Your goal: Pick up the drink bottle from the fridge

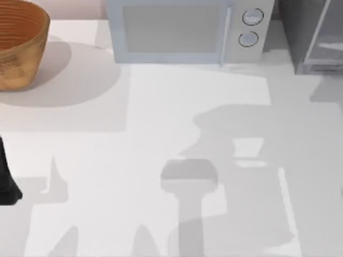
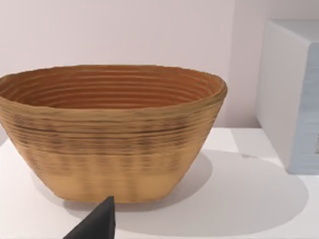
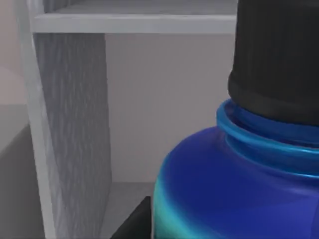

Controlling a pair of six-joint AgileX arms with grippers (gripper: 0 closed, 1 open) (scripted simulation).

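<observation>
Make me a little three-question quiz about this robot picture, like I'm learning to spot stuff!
1. True or false: the basket sits at the table's far left, in the top view.
2. What colour is the cap on the drink bottle in the right wrist view? A) white B) black C) red
3. Fill in: the microwave has ___ round dials.

Key:
1. True.
2. B, black, above a deep blue shoulder; the bottle is held in the right gripper, in front of a shelf.
3. Two.
</observation>
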